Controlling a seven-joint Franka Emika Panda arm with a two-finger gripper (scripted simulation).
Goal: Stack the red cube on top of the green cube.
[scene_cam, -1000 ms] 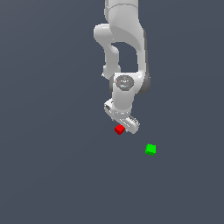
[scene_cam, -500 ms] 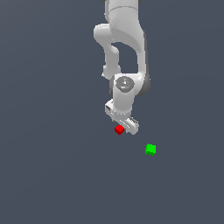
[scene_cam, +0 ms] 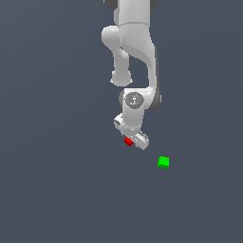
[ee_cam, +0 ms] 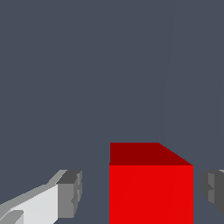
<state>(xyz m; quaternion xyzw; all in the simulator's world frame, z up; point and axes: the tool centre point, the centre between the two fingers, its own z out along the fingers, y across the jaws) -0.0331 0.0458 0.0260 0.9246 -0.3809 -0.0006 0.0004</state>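
The red cube point(scene_cam: 127, 141) lies on the dark grey floor, directly beneath the hand of the arm. My gripper point(scene_cam: 131, 140) is down over it and open. In the wrist view the red cube point(ee_cam: 151, 192) fills the space between the two fingers, and a small gap shows on each side of it. One fingertip point(ee_cam: 70, 194) stands a little further from the cube than the other fingertip point(ee_cam: 213, 191). The green cube point(scene_cam: 163, 162) rests on the floor by itself, toward the exterior view's right and nearer the camera than the red one.
The white arm point(scene_cam: 134, 52) rises from the hand toward the top of the exterior view. Plain dark grey floor point(scene_cam: 57, 180) surrounds both cubes.
The wrist and hand have sunk slightly lower over the red cube. Neither cube has moved.
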